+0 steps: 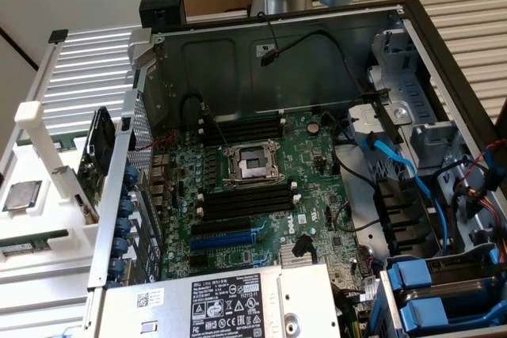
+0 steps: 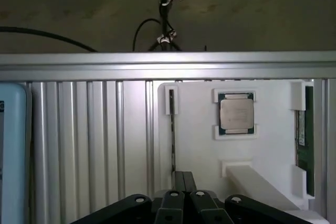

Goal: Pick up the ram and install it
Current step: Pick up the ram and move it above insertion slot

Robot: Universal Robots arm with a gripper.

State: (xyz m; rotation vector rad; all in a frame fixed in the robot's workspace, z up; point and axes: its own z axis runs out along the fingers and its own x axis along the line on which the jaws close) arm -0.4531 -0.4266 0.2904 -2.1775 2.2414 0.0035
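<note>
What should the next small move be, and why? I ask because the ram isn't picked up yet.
Probably shift the gripper across the white holder toward the ram. It is shut and empty, and the ram lies in its brackets beyond the processor, apart from it.

Ram (image 1: 97,148) (image 2: 172,135): thin green board faced with dark chips, standing on its long edge, slightly tilted, held in white tray (image 1: 47,275) brackets just outside the computer case (image 1: 238,45), at the exterior view's left.
</note>
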